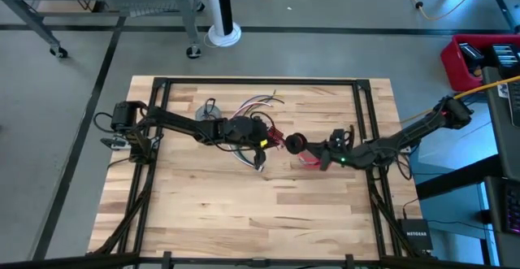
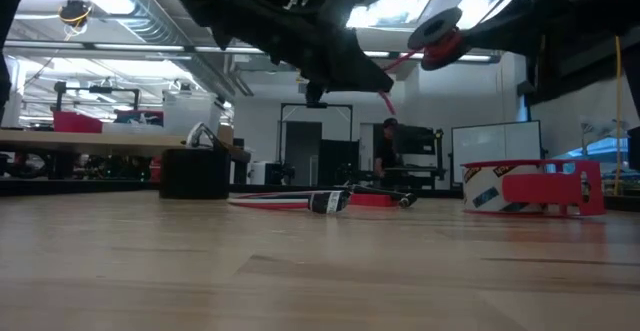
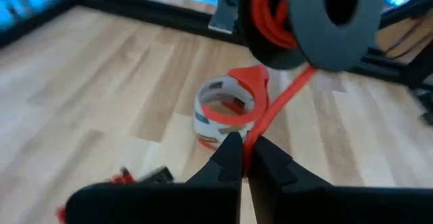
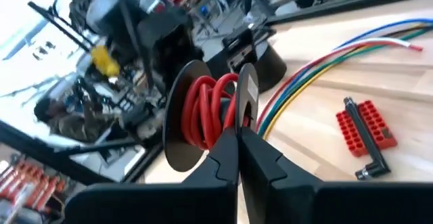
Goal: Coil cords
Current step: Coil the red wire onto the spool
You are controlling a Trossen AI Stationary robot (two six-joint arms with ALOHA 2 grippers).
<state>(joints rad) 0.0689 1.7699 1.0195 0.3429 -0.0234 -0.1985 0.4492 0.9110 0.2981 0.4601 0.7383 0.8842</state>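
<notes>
Above wooden bench [image 1: 244,204], black spool [image 4: 203,112] pinched at flange by closed right end effector [image 4: 238,137], thin red cord [image 3: 281,99] clamped taut in closed left end effector [image 3: 245,158]: light, limp, slippery, best gripped near spool.

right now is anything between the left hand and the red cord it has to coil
Nothing visible does. The left hand is shut on the red cord, which runs straight up to the black spool pinched by the right hand. The red-and-white tape roll sits on the table below, off the cord's line.
</notes>
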